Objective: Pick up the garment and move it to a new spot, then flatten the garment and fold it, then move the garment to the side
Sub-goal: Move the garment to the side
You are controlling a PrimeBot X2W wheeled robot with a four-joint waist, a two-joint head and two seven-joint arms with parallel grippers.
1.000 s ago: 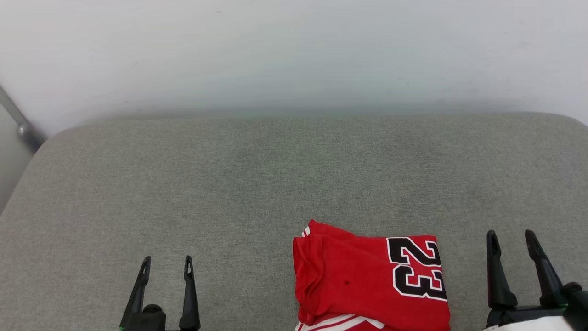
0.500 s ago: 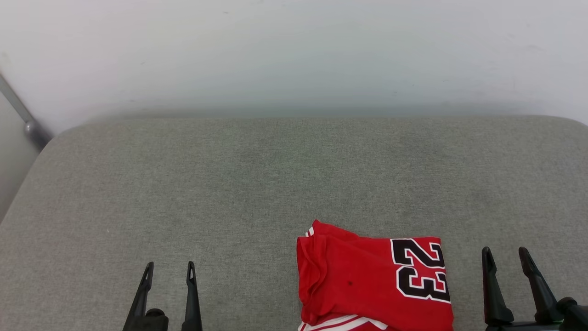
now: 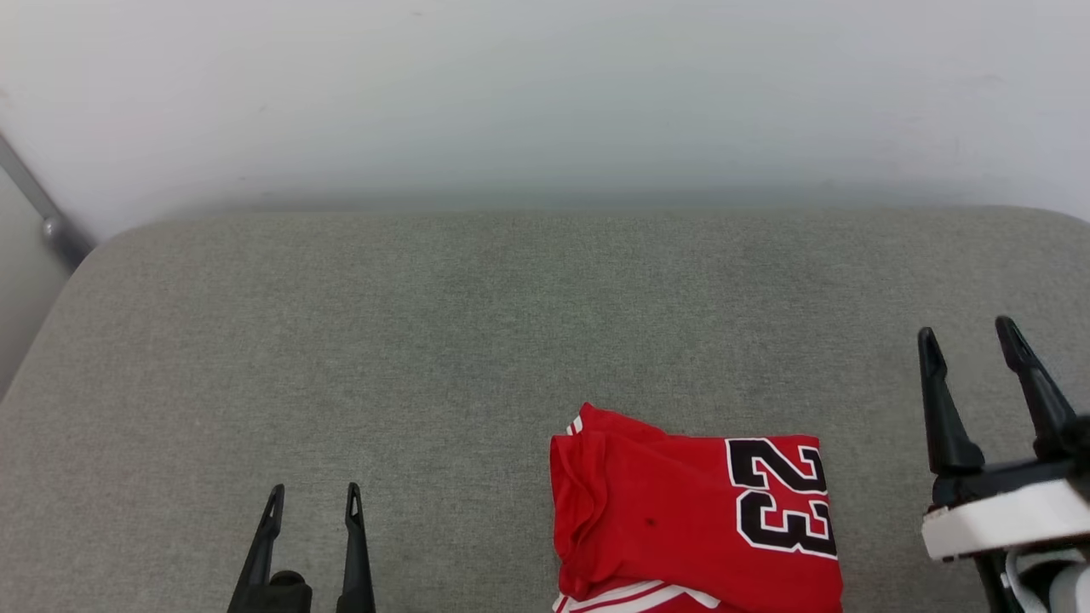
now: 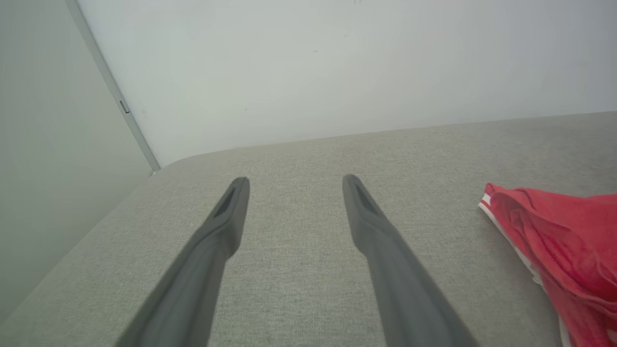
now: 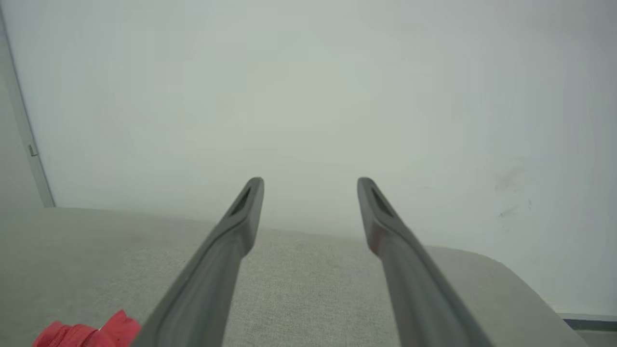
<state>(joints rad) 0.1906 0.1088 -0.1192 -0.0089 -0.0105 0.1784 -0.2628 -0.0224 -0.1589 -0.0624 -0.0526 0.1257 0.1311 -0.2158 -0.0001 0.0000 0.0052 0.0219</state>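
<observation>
We find the garment [image 3: 694, 519] folded into a compact rectangle on the grey upholstered surface [image 3: 426, 340], at the near edge and right of centre, with its black "23" facing up. The left gripper [image 3: 313, 489] stands well to the garment's left, jaws spread wide, nothing between them. The right gripper [image 3: 966, 329] stands just off its right side and higher in the head view, its jaws likewise wide apart and empty. Neither gripper touches the fabric. A pale wall [image 3: 545, 102] rises behind the surface.
</observation>
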